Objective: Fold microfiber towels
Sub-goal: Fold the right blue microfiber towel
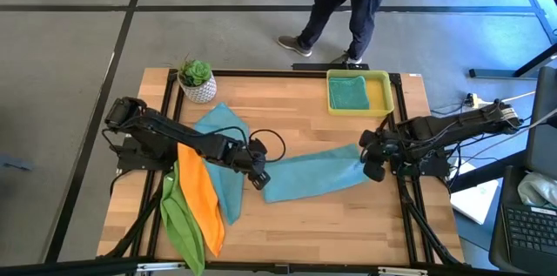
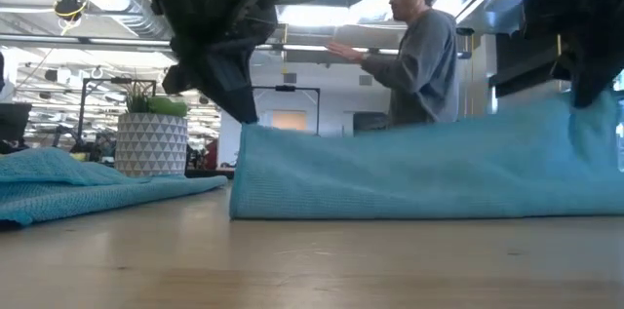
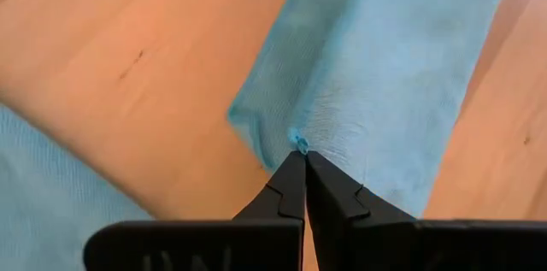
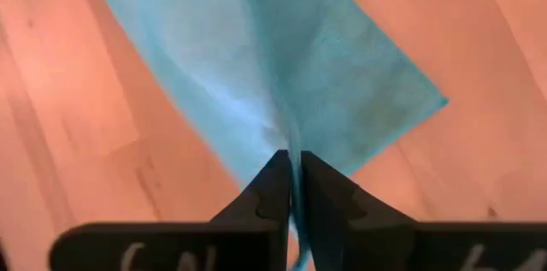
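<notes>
Two grippers hold one long teal towel [image 1: 315, 176] by its ends, stretched across the middle of the wooden table [image 1: 313, 224]. The left gripper [image 3: 301, 162] has its fingers pressed together on a pinch of fuzzy pile at the towel's left end. The right gripper [image 4: 292, 164] has a thin edge of cloth running up between its fingers, which stand a sliver apart around it. From above, both pinch points are hidden under the dark wrists; the wrist cameras and the low camera show them. The low camera shows the towel as a soft ridge lifted at both ends, with a person [image 2: 419, 51] standing behind it, while overhead that person is cut off at the legs. A second teal towel [image 1: 228, 150] lies rumpled under the left arm, partly covered by an orange towel [image 1: 198, 198] that overlaps a lime green towel [image 1: 181, 224] hanging past the table's near edge. Another teal towel [image 1: 348, 93], folded, sits in the yellow tray [image 1: 383, 93] at the far right corner. A small potted plant [image 1: 197, 80] in a white patterned pot stands at the far left.
</notes>
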Robot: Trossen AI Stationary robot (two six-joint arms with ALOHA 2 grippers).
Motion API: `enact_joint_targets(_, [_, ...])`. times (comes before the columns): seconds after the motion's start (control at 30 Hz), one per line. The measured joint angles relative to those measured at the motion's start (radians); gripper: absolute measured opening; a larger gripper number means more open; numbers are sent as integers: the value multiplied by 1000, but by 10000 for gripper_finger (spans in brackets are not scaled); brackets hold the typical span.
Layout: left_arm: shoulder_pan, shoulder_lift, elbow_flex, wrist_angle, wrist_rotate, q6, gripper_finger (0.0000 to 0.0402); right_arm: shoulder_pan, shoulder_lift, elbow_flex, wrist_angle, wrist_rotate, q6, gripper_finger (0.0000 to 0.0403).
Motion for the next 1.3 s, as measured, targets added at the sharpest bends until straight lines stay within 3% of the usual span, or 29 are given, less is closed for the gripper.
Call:
enact_joint_targets(0.47, [49,31,0,10,-21,36,0,0,24,-78,39,67,23,34])
enact_joint_targets(0.8, [46,31,0,7,-20,16,0,-3,32,-82,12,286,167,35])
enact_joint_targets(1.3, [41,34,0,-59,-58,-51,0,-28,41,-82,16,218,99,35])
